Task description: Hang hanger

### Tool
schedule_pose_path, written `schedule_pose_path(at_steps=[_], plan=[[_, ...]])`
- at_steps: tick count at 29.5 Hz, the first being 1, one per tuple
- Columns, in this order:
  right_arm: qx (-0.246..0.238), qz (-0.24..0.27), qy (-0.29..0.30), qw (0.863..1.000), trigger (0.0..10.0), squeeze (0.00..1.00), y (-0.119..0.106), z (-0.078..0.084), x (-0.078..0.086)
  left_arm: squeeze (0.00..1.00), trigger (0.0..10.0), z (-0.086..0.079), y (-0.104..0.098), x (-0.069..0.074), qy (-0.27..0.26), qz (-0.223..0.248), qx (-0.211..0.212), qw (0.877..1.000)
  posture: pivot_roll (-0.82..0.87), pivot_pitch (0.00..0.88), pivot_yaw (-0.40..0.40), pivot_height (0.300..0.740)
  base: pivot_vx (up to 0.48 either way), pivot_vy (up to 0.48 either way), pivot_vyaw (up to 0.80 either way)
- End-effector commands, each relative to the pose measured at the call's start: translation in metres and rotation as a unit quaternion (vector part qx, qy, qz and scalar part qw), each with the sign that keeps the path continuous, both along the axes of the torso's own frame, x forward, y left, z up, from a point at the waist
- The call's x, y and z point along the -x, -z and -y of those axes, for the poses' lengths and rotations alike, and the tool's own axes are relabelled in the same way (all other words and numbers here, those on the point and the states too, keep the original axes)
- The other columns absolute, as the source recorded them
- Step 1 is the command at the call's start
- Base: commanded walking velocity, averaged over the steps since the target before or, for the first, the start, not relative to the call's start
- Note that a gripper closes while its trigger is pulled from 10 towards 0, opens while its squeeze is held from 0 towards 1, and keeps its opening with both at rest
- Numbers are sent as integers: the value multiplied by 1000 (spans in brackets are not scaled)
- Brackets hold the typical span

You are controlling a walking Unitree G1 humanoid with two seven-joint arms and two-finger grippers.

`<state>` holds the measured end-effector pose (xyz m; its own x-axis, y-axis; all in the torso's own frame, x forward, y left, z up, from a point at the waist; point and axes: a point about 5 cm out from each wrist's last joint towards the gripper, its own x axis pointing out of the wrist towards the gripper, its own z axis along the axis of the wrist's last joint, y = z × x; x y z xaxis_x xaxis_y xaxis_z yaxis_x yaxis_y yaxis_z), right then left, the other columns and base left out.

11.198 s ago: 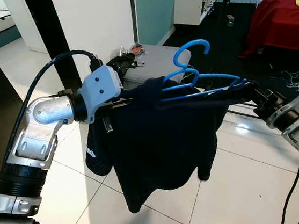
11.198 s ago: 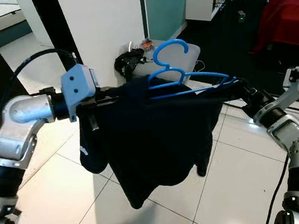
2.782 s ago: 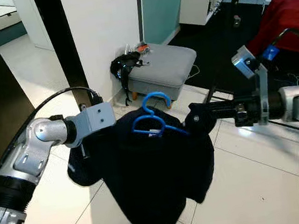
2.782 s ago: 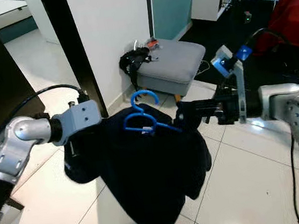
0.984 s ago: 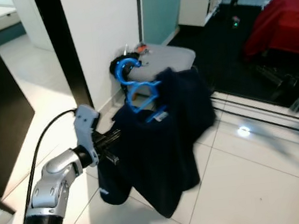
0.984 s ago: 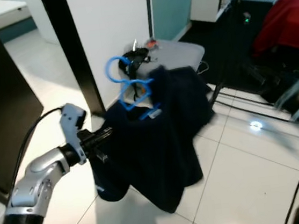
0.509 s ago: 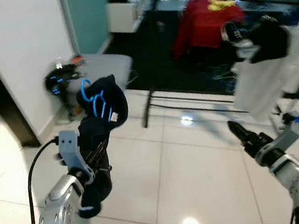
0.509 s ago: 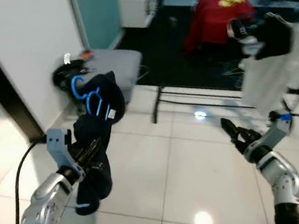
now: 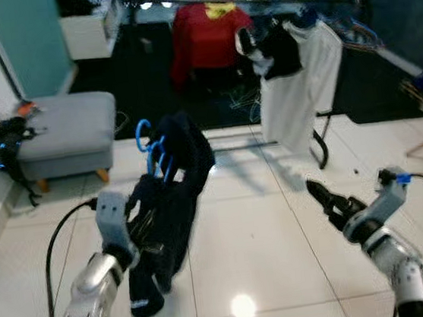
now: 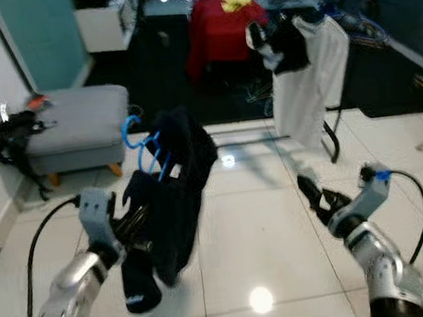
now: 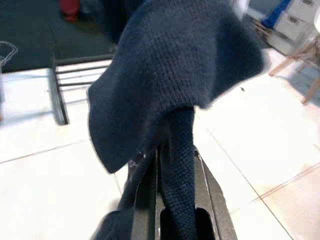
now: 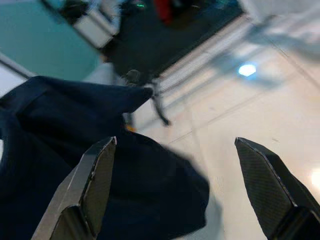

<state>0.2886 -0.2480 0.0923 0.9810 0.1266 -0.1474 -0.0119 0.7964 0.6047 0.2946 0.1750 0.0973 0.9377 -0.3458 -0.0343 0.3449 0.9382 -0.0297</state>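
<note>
The left gripper (image 11: 172,220) is closed on a dark blue garment (image 9: 172,201), and in the left wrist view a strip of the cloth is pinched between the 2 black fingers (image 11: 141,197) while the rest bulges above and beyond their tips. The blue hanger (image 9: 152,151) is inside this garment; its hook sticks out at the top, above and ahead of the left fingers, and the cloth hangs down from it in a bunched way, with 1 sleeve end dropping below the gripper toward the white tiled floor (image 9: 260,252). The right gripper (image 9: 323,196) is well apart from the garment, on the other side, well above the floor. Its 2 fingers (image 12: 90,185) are spread wide with nothing between them, and in the right wrist view the dark garment lies beyond the tips. Far ahead of both grippers stands a clothes rack (image 9: 255,0) with a black item (image 9: 205,33) and a white garment (image 9: 295,88) on it. A grey stool (image 9: 63,133) is beyond the left gripper, beside a white wall, with a black bag (image 9: 0,148) next to it.
</note>
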Motion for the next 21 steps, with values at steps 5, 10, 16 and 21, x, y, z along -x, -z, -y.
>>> schedule_pose_path(at_steps=[5,10,16,21], plan=[[8,27,15,999,10000,0,-10,0,-8,0,10000,5,-26,-2,12,63,-28,998,-29,84,-53,740,292,0,0],[7,39,19,999,10000,0,-15,-2,-10,0,10000,12,-30,-3,19,73,-39,996,-32,81,-46,740,468,0,0],[18,36,28,999,10000,0,-12,-4,-11,0,10000,21,-29,-3,28,81,-62,994,-33,77,-38,740,480,0,-533],[18,38,30,999,10000,0,-11,-6,-12,0,10000,23,-31,-3,25,83,-71,994,-33,75,-36,740,480,0,-800]])
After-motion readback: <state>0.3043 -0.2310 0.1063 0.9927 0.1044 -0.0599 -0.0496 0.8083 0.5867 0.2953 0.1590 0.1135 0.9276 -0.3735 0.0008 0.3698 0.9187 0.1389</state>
